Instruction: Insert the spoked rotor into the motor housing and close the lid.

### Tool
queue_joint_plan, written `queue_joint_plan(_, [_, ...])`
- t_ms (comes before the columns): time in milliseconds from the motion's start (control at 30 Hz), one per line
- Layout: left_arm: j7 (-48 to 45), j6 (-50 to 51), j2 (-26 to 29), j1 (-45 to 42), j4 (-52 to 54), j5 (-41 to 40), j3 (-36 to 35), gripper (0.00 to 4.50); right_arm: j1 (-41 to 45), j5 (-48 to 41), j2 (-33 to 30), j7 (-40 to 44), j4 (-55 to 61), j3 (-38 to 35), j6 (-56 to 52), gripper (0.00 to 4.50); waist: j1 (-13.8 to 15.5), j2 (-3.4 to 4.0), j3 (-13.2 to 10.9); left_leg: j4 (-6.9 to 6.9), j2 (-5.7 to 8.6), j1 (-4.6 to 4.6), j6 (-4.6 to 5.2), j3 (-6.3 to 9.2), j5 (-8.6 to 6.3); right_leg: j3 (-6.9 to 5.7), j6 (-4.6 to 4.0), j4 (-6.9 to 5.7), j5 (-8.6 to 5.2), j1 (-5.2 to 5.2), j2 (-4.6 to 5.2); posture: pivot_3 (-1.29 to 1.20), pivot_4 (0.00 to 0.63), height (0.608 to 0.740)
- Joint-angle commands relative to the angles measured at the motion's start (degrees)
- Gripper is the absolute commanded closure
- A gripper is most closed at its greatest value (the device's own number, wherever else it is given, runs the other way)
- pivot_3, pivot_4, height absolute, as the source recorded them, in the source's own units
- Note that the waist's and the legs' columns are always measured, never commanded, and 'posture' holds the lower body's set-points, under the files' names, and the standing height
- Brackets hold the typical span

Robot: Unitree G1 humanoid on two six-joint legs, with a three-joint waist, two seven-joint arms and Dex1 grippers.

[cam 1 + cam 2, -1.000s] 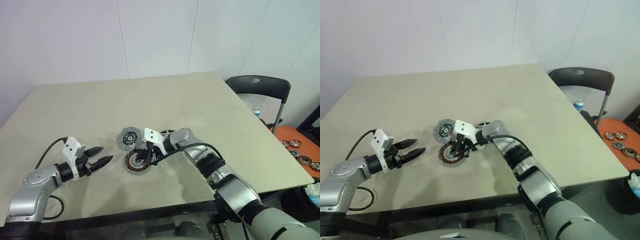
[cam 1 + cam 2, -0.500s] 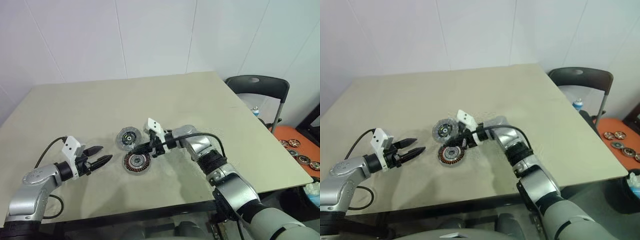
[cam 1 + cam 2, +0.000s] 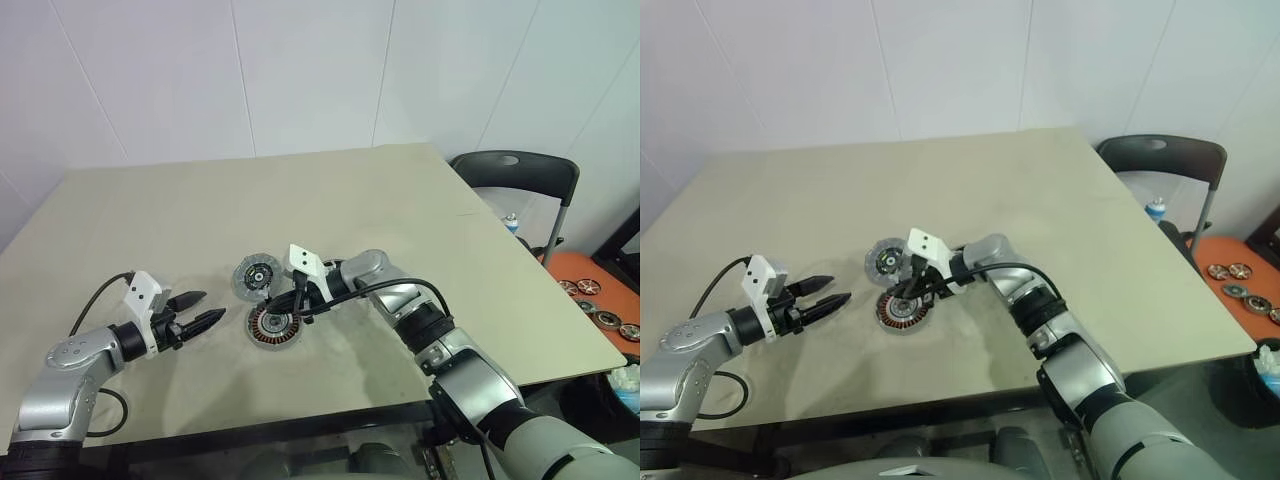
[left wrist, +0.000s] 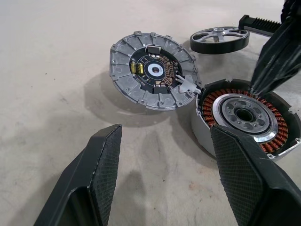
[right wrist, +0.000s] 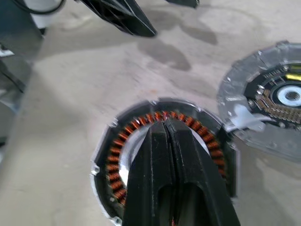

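Left wrist view – spoked rotor (image 4: 219,39) not yet in motor housing (image 4: 244,117), lid (image 4: 154,70) off; right gripper (image 5: 165,129) pressed together empty, left gripper (image 4: 164,146) spread.

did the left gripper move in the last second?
No. The left gripper sits at the same spot left of the motor housing, open.

motor housing (image 5: 162,160) centre hidden behind right end effector (image 5: 164,129), lid (image 5: 270,101) cut off

The housing (image 4: 244,120) lies open-faced, copper windings around a silvery centre, toward my near edge of the desk (image 3: 400,200). The lid (image 4: 153,70) leans tilted against its rim. The rotor (image 4: 219,39) lies flat just beyond.
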State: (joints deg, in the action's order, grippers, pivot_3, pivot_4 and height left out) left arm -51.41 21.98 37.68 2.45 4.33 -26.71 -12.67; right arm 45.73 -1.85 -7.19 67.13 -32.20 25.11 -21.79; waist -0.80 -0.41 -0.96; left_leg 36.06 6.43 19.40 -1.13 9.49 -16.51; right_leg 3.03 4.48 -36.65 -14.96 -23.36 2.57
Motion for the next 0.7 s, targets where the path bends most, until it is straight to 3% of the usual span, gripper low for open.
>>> queue_joint_plan(33, [0.21,-0.72,0.57,-1.47,0.54,-0.1,-1.02,1.31,1.4,3.98,0.74,-3.67,-3.1,1.68,5.89,4.47,-0.01,0.0,0.0,0.0,0.0,0.0,0.0,0.0,0.0,0.0,0.0,0.0,0.0,0.0,0.0,0.0,0.0,0.74])
queue_joint_plan(267, [0.57,-0.82,0.13,-3.05,0.74,-0.1,-0.38,1.31,1.64,3.56,0.92,-3.69,-4.28,-0.34,7.4,4.47,-0.02,-0.03,0.02,0.0,-0.01,-0.01,0.0,0.0,0.0,0.0,0.0,-0.01,0.0,0.01,-0.01,0.0,0.0,0.74])
queue_joint_plan(500, [0.25,-1.02,0.09,-3.34,0.25,-0.16,-0.48,1.31,4.58,-6.75,-0.07,-3.23,4.0,-11.37,-1.5,4.47,0.02,0.0,0.0,0.0,0.0,0.02,0.0,0.01,0.0,0.0,0.0,0.0,0.0,0.01,-0.01,0.0,0.0,0.74])
queue_joint_plan(600, [0.09,-0.84,-0.03,-2.1,1.31,-0.26,-0.28,1.31,4.75,-9.59,-4.85,-3.36,11.76,-14.92,-8.22,4.47,0.06,0.0,0.0,-0.05,-0.01,0.03,0.0,0.02,0.0,0.0,0.0,0.02,0.0,-0.01,0.0,0.0,0.0,0.74])
queue_joint_plan(700, [0.51,-0.72,-0.3,-2.18,1.61,-0.49,-0.4,1.31,2.12,-8.27,-9.52,-5.13,15.3,-15.18,-8.31,4.47,0.31,0.0,0.0,-0.04,0.0,0.05,0.04,0.03,-0.03,-0.02,0.0,0.19,0.0,0.01,0.01,0.0,0.0,0.74])
